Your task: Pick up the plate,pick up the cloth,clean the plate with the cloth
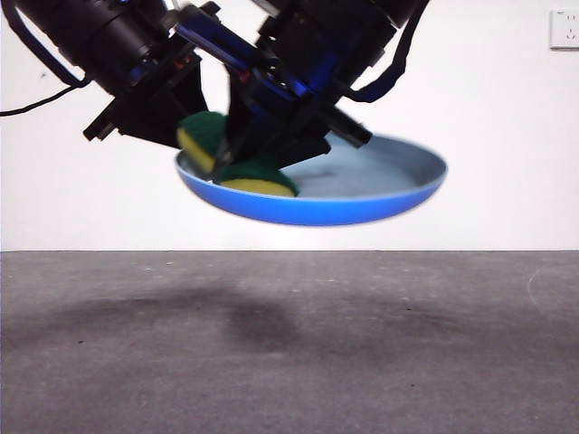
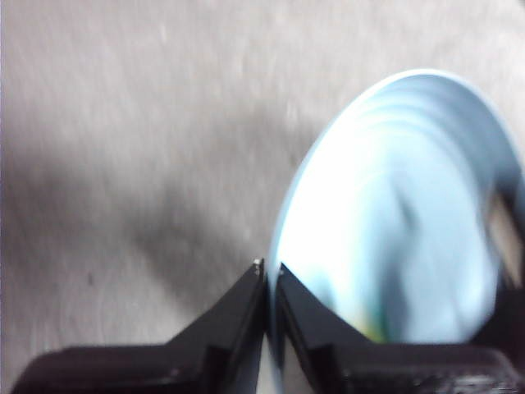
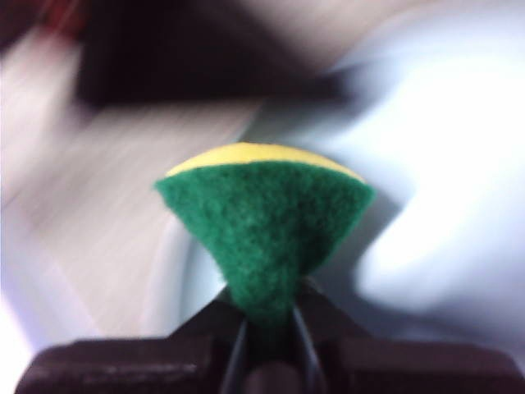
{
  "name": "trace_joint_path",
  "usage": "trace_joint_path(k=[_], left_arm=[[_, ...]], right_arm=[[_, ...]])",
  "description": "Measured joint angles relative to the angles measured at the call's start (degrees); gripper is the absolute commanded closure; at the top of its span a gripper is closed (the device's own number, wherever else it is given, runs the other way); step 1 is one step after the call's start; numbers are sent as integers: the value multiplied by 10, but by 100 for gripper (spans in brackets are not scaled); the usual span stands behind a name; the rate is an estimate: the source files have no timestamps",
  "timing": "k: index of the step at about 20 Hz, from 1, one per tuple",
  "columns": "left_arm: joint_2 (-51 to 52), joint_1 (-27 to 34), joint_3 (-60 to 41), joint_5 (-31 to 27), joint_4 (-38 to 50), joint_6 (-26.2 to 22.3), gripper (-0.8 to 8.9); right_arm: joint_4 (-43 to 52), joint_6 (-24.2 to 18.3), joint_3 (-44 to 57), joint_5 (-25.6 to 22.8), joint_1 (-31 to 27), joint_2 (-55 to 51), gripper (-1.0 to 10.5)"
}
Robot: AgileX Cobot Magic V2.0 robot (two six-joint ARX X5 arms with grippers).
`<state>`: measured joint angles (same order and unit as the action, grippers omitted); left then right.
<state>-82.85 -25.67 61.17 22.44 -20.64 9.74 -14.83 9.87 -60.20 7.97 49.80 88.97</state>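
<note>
The light-blue plate [image 1: 362, 194] hangs tilted in the air above the table, its left rim pinched by my left gripper [image 1: 194, 145]. In the left wrist view the plate [image 2: 394, 230] shows its pale inside with the rim clamped where the left gripper [image 2: 269, 271] closes. My right gripper [image 1: 244, 149] reaches down into the plate and is shut on the cloth [image 1: 240, 167], a yellow and dark-green sponge squeezed and bent against the plate's inside near the left rim. The right wrist view shows the cloth [image 3: 267, 222] fanning out from the right gripper [image 3: 267, 316], over a blurred pale plate [image 3: 443, 164].
A grey table [image 1: 289, 353] lies below with the plate's soft shadow on it. A white wall rises behind, with a socket [image 1: 564, 29] at the upper right.
</note>
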Motion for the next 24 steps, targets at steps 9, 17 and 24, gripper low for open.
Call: trace_joint_path(k=[9,17,24], left_arm=[[0,12,0,-3,-38,-3,821],[0,17,0,63,-113,-13,821],[-3,20,0,86,-118,-16,821]], right_arm=[[-197,-14,0,-160,14,0,959],[-113,-19,0,-333,-35,0,959],[33,-2,0,-92,-55,0,959]])
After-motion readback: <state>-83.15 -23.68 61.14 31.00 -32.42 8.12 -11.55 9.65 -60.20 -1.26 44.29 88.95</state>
